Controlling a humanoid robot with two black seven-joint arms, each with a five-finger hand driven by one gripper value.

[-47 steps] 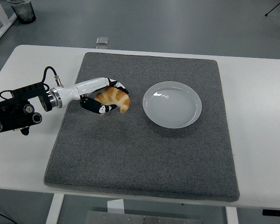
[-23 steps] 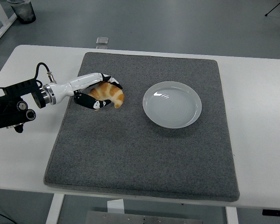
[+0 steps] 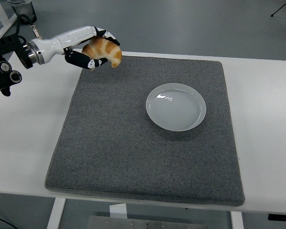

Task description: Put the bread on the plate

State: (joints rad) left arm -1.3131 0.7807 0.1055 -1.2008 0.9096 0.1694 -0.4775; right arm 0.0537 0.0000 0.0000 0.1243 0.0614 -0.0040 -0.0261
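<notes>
A golden croissant-shaped bread (image 3: 105,51) is held in the air above the far left corner of the grey mat (image 3: 133,143). My left hand (image 3: 93,47) is shut on it, white and black fingers curled over its top and underside. The pale round plate (image 3: 176,107) lies on the mat to the right of centre, with nothing on it, well to the right of and nearer than the bread. The right arm does not show.
The white table (image 3: 262,95) extends around the mat on all sides. A small grey block (image 3: 105,42) lies at the table's far edge behind the hand. A dark bin (image 3: 23,10) stands on the floor at the top left.
My left hand has lifted the bread off the mat and carried it up and toward the far left. The plate has not moved.
</notes>
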